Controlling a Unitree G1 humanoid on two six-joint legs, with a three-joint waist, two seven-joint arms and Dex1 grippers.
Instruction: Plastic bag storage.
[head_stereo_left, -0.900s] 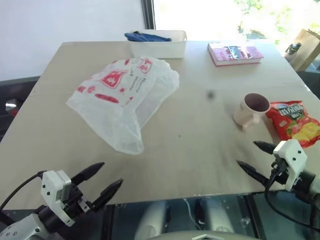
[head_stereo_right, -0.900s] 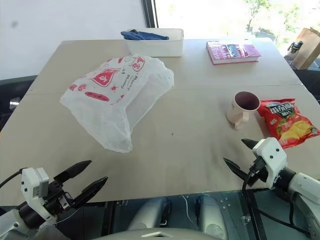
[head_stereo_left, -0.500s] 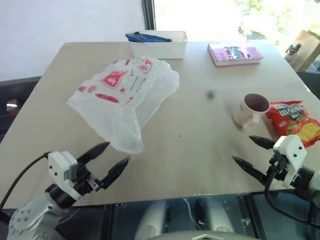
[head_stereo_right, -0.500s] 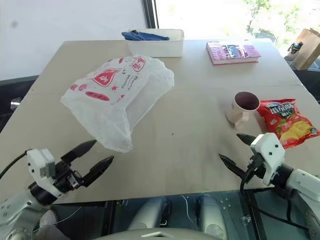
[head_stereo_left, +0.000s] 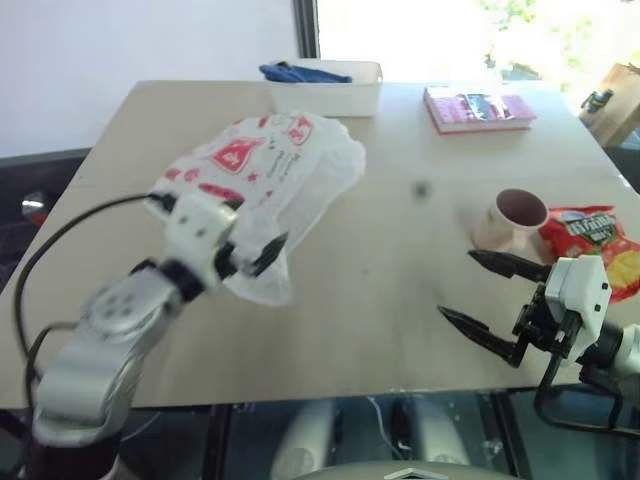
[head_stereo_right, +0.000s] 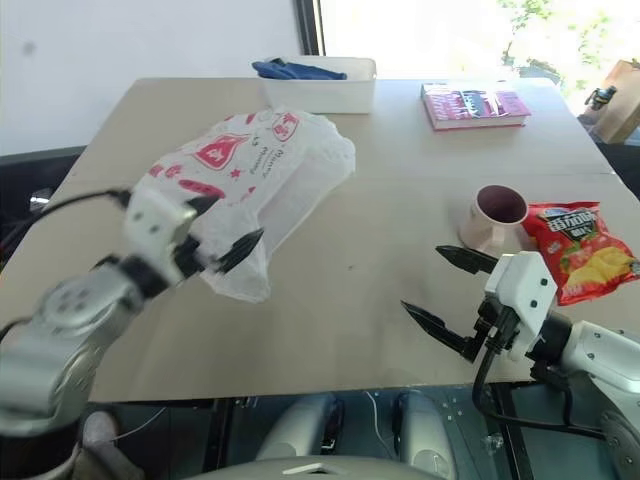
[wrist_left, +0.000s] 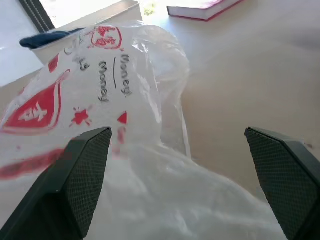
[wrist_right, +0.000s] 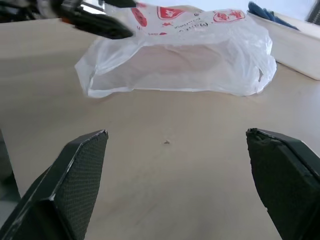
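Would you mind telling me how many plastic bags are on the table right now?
1. The plastic bag lies on the table's left half, just in front of the white bin, with the left gripper at its near end.

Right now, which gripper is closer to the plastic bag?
Left. The left gripper is open right at the near end of the plastic bag. The right gripper is open too, well off to the side near the cup.
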